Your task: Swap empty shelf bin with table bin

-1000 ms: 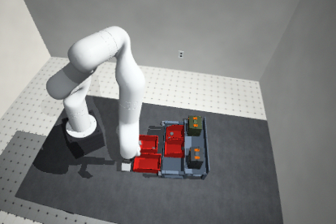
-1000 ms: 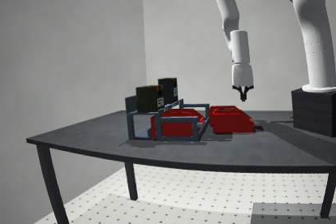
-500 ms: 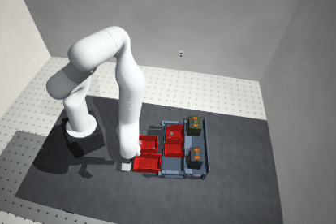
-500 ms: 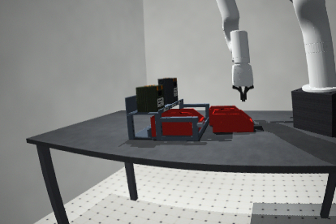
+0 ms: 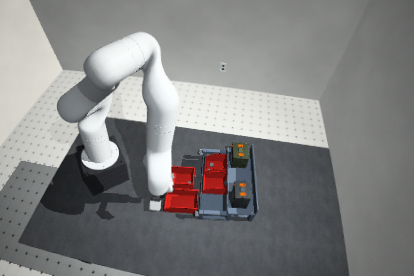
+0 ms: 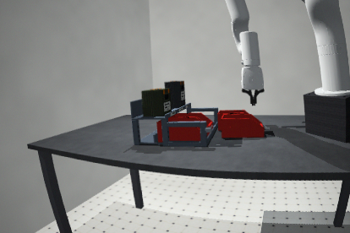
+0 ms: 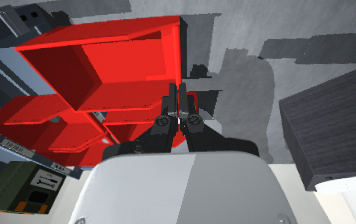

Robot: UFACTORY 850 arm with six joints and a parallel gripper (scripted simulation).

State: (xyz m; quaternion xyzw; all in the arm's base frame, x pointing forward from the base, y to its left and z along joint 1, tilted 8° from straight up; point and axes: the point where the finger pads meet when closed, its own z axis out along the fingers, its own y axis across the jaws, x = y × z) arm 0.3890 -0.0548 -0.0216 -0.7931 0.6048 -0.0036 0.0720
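Observation:
My gripper (image 6: 253, 100) is shut on nothing and hangs well above the table, over the end of the red bins. In the wrist view the closed fingertips (image 7: 176, 93) sit beside the edge of a red open bin (image 7: 100, 65) whose visible inside looks empty. Two red open bins stand on the table beside the shelf, the nearer one (image 5: 182, 201) and the farther one (image 5: 183, 176); in the side view they show as one red mass (image 6: 240, 123). Two more red bins sit in the grey shelf (image 5: 227, 182). I cannot tell the bins' contents from here.
A dark green bin and a dark grey bin with orange parts stand on the shelf's far side, seen upright on top in the side view (image 6: 155, 101). The robot's black pedestal (image 6: 331, 116) stands to the right of the bins.

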